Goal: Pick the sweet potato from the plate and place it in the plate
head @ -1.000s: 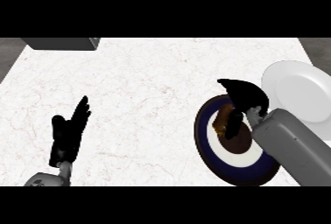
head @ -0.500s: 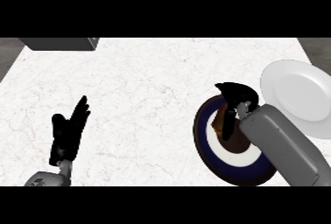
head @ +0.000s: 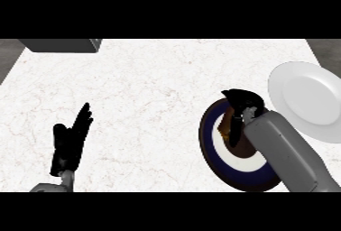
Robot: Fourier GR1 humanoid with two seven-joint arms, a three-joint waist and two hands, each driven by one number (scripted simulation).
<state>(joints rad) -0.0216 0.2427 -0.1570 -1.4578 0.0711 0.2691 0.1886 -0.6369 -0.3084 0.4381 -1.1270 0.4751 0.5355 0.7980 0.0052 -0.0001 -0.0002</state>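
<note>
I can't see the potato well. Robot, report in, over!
Right hand curled over sweet potato on dark plate. Left hand open, resting. White plate bare; nothing between plates.

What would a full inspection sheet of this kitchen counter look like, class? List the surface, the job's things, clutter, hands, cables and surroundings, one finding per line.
Surface: white marbled counter, seen from above.
Job's things: dark blue plate with a white ring at right; brown sweet potato on it, partly hidden by the right hand; white plate further right, holding nothing.
Clutter: grey box at the counter's far left edge.
Hands: right hand over the sweet potato, fingers curled; whether it grips the sweet potato cannot be told. Left hand open, fingers up, resting at lower left.
Cables: nothing seen.
Surroundings: dark grey floor past the counter's far corners.
</note>
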